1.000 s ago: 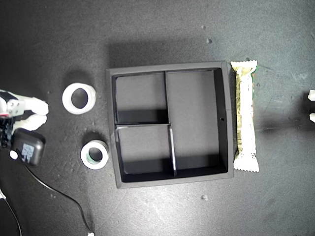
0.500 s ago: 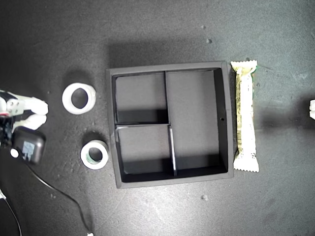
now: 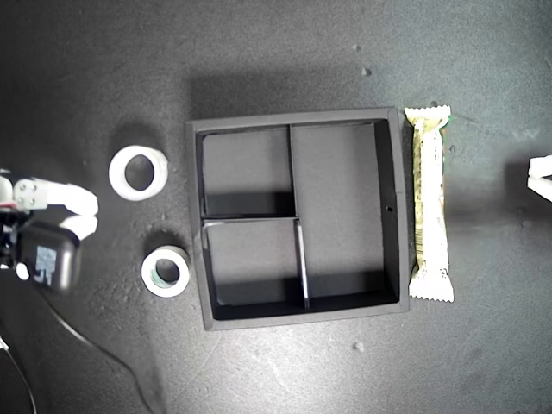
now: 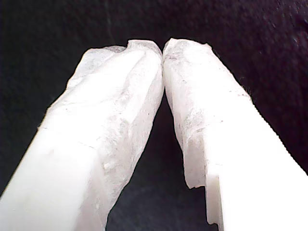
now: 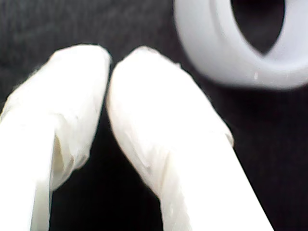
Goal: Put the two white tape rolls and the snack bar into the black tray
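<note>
Dark mat (image 3: 259, 52); my second gripper (image 5: 108, 60) jaws closed nr larger tape roll (image 5: 240, 43).

Nothing legible — the snack bar (image 3: 429, 203) wrapper's print is too small.

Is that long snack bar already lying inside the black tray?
No, the snack bar lies on the dark table just outside the black tray, along its wall on the exterior view's right.

Your second gripper (image 3: 86, 214) has slid toward the larger tape roll (image 3: 138, 172); your first gripper (image 3: 538, 178) shows more at the exterior view's right edge.
</note>
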Robot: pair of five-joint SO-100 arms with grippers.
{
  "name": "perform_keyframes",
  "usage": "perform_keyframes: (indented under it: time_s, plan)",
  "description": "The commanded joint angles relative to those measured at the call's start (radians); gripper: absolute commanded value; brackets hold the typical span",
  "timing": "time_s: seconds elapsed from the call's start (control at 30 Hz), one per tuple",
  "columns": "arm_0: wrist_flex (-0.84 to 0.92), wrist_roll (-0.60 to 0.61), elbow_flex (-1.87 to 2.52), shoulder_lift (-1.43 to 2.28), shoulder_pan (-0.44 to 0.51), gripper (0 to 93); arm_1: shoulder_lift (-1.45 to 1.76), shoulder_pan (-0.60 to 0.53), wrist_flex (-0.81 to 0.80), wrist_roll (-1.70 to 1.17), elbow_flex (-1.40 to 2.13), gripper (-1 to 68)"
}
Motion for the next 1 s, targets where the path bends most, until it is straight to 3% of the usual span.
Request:
perform_keyframes:
  time_s: [0.0, 0.2, 0.37, 0.4, 0.47, 0.63, 0.97]
  plan:
    - [-0.216, 0.041, 0.058, 0.046, 0.032, 0.0, 0.005, 0.005, -0.094, -0.055, 0.012, -0.4]
    - [-0.588, 0.285, 0.058, 0.046, -0.002, 0.0, 0.005, -0.017, -0.201, -0.064, 0.012, -0.4]
    - [-0.635, 0.38, 0.058, 0.049, -0.137, 0.0, 0.005, -0.015, -0.262, -0.069, 0.012, -0.4]
    - [-0.652, 0.413, 0.058, 0.051, -0.161, 4.5, 0.005, -0.018, -0.264, -0.069, 0.012, -0.4]
    - [-0.692, 0.476, 0.058, 0.051, -0.176, 9.8, 0.005, -0.028, -0.264, -0.064, 0.012, -0.4]
    - [-0.736, 0.476, 0.058, 0.051, -0.184, 6.0, 0.005, -0.034, -0.267, -0.064, 0.012, -0.5]
    - [-0.156, 0.477, -0.342, -0.135, -0.173, 12.8, 0.002, -0.057, -0.259, -0.213, -0.115, -0.4]
